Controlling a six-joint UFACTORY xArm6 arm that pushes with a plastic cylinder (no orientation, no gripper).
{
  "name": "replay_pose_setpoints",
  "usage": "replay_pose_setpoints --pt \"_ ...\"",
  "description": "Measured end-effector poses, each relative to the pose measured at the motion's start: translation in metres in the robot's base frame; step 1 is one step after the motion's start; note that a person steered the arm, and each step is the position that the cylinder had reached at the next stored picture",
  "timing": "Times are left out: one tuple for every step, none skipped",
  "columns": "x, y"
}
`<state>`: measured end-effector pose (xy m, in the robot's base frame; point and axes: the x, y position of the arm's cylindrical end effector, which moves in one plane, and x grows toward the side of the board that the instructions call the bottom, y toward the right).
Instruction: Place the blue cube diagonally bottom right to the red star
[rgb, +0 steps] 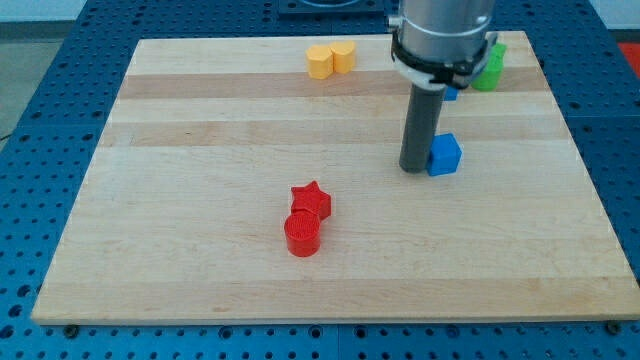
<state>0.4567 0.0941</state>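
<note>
The blue cube (444, 155) sits on the wooden board at the view's right, above the middle. The red star (312, 199) lies near the board's centre, well to the left of and below the cube. My tip (415, 169) rests on the board right against the cube's left side. The rod rises from it to the arm's grey body at the view's top.
A red cylinder (302, 234) touches the red star's lower side. A yellow hexagon-like block (320, 61) and a yellow heart-shaped block sit at the top edge. A green block (490, 68) and a second blue block (451, 94), partly hidden by the arm, sit at the top right.
</note>
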Motion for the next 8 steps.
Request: replay_pose_setpoints --pt "0.028 0.000" --pt "0.017 -0.009" --pt "-0.026 -0.029" --pt "-0.096 -0.015" --pt "-0.085 0.051" --pt "-0.082 0.052" --pt "-0.080 0.052" --pt "-0.076 0.052"
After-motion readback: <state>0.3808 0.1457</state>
